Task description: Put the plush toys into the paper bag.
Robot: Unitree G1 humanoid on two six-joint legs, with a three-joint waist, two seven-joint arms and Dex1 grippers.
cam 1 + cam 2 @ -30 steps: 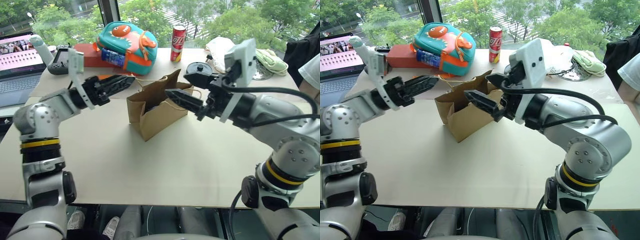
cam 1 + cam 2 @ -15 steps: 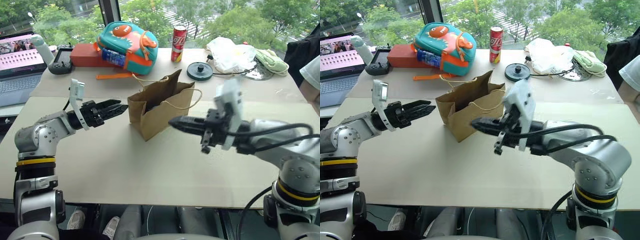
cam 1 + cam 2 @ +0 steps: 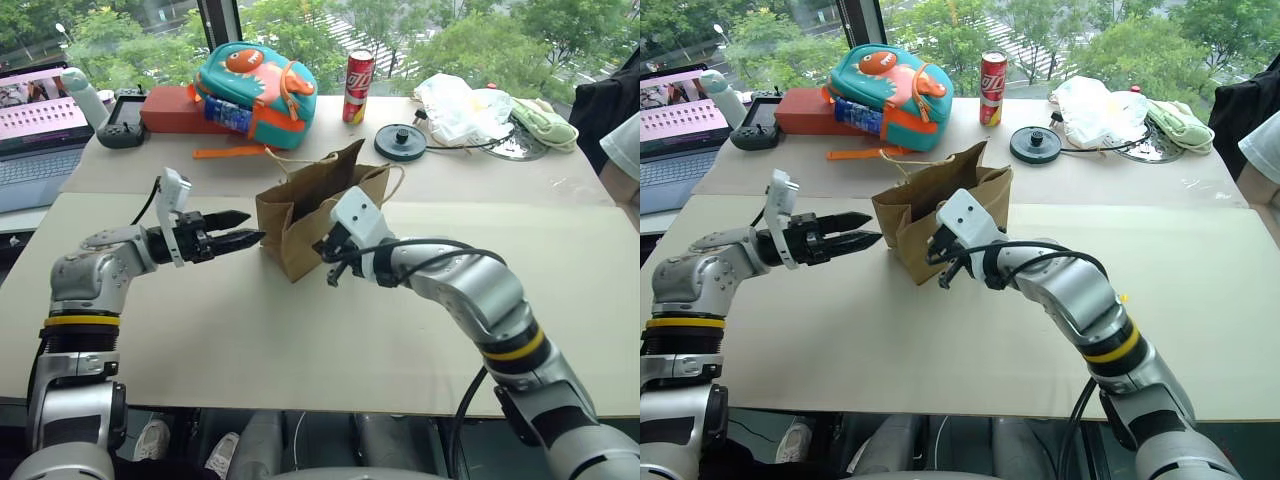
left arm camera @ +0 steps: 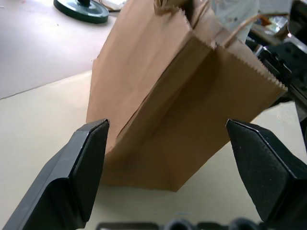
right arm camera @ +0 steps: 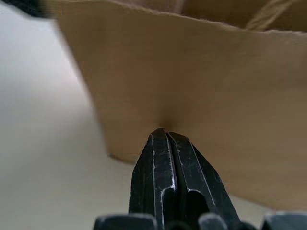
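Toys look bagged already: right gripper (image 5: 164,136) pinched shut, empty, nudging the paper bag (image 3: 318,208); left gripper (image 3: 238,229) wide open beside it, probably steadying next.

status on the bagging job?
Done: no plush toy lies on the beige table, so both are likely in the upright brown paper bag, though its inside is hidden. In hand: nothing; the shut right pincer presses the bag's side, the open left pincer hangs beside it. Left: likely nothing.
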